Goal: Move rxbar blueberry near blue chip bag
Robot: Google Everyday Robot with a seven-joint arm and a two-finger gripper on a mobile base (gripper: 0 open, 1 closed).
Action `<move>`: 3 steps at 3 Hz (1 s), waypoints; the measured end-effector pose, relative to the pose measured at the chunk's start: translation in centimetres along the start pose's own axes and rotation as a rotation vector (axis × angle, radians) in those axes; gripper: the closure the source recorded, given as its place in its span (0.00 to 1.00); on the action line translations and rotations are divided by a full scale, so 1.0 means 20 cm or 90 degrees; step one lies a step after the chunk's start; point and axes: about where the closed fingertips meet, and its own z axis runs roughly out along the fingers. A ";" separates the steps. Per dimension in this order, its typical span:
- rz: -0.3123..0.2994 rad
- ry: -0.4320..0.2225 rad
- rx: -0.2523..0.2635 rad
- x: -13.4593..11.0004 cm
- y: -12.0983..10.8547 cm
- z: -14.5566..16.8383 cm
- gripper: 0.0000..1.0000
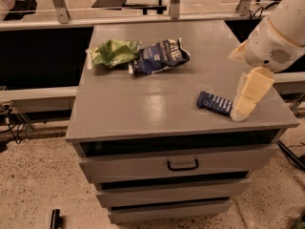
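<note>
The rxbar blueberry (214, 102), a small flat dark blue wrapper with white lettering, lies on the grey cabinet top (143, 104) near its front right. The blue chip bag (159, 56), large and wrinkly, lies at the back middle of the top. My gripper (242, 109), cream coloured, hangs from the white arm at the right. Its tip is well above the cabinet top, covering the bar's right end in the picture. The bar and the chip bag are well apart.
A light green bag (113, 51) lies touching the chip bag's left side. The cabinet has a drawer with a dark handle (183, 165) below the front edge. Chairs and a rail stand behind the cabinet. The floor is speckled.
</note>
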 end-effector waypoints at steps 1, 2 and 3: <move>0.008 -0.035 -0.029 -0.01 -0.01 0.12 0.00; 0.011 -0.059 -0.036 0.01 0.00 0.22 0.00; 0.014 -0.057 -0.019 0.07 -0.03 0.32 0.00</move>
